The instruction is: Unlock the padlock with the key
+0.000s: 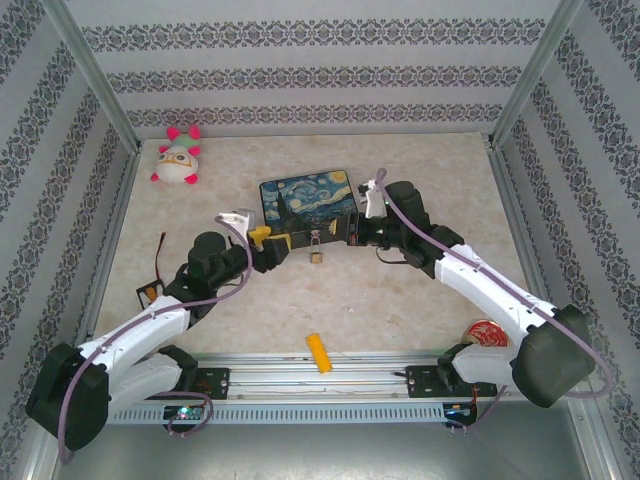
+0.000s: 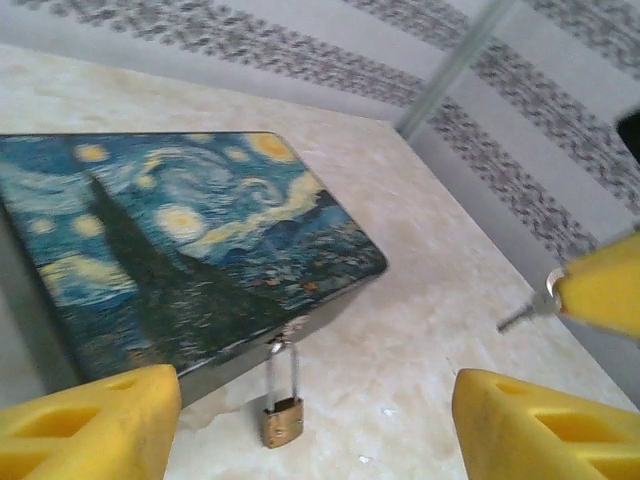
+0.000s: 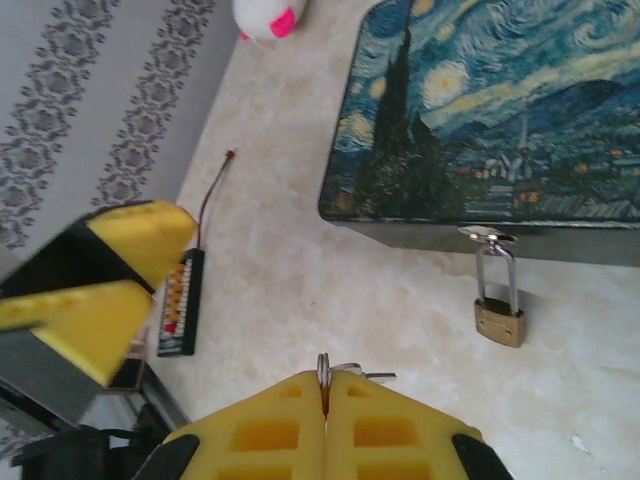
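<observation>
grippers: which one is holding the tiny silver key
The right gripper: it is shut on the tiny silvery metal key, while the left gripper stands open and holds nothing.

Beige marbled tabletop (image 1: 400, 300); striped walls (image 1: 300, 75); alu posts (image 1: 97, 80).

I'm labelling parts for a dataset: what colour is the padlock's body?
The padlock body is brass-gold, seen best in the right wrist view.

Painted box (image 1: 306, 198) mid-table; plush toy (image 1: 177, 160) (far-left corner).
</observation>
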Robot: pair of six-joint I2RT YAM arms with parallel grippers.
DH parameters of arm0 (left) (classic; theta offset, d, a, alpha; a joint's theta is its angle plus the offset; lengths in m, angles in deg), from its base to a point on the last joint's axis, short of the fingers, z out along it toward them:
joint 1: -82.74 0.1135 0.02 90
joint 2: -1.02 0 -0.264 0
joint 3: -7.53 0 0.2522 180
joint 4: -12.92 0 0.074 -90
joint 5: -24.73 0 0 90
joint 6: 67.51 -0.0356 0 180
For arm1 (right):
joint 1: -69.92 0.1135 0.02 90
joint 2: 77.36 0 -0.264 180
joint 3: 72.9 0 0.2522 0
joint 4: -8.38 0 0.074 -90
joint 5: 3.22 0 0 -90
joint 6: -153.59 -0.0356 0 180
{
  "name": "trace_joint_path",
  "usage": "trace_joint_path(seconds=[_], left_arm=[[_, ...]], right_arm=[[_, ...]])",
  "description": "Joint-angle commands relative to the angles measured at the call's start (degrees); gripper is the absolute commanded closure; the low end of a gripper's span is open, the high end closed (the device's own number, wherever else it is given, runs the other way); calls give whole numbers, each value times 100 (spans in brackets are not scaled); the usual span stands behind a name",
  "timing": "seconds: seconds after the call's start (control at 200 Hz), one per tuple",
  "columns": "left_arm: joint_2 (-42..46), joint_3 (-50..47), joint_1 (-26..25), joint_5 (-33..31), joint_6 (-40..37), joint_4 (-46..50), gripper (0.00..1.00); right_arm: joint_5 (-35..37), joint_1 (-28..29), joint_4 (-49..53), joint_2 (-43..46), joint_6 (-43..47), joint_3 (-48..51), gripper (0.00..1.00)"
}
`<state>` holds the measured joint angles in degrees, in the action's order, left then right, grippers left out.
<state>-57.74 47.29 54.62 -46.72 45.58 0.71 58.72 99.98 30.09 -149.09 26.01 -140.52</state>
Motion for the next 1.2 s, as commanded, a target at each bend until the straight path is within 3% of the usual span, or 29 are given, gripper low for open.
trace_joint_path(seconds=[0.0, 0.185, 0.305, 0.63, 0.71, 0.78, 1.039, 1.199], left_arm=[[-126, 64, -408, 327, -882, -716, 30], [-448, 273, -1117, -152, -2071, -901, 32], [-728, 298, -1308, -442, -2466, -1466, 33], [-1826, 459, -1337, -626, -2634, -3133, 42], [-2083, 549, -1337, -577, -2619, -3424, 53], [-2235, 678, -1343, -507, -2605, -3499, 59], [-2539, 937, -1355, -492, -2687, -3489, 59], [-2555, 951, -1354, -566, -2694, -3408, 69]], right_arm=[[-563, -109, -626, 158, -435, 99, 100], [-837, -176, -1023, 211, -805, 191, 100], [-946, -181, -1205, 238, -958, 243, 100], [-1119, -151, -1611, 290, -1254, 420, 100], [-1123, -125, -1660, 299, -1271, 456, 100], [-1109, -98, -1686, 307, -1282, 486, 100], [-1079, -18, -1753, 299, -1304, 535, 100], [-1079, -9, -1761, 308, -1305, 527, 100]])
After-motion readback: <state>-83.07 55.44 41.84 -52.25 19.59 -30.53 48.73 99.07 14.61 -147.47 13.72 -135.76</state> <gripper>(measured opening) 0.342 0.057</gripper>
